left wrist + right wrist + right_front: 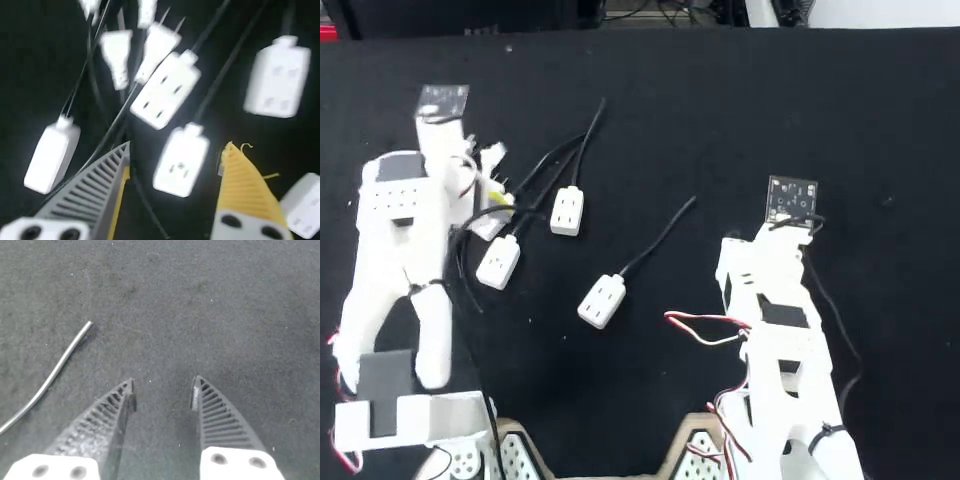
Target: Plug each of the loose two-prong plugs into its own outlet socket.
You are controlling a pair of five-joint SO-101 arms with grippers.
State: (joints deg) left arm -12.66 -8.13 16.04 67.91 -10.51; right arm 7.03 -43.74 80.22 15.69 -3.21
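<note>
Left pincer and right pincer both gape apart above the black table (felt-like, matte).

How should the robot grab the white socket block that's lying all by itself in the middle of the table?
Probably from straight above, pinching the lone socket block across its two long sides, near its middle. It lies flat and slanted on the table, with its cord leaving the end farther from the arms, so turn to match the slant and keep off the cord.
</note>
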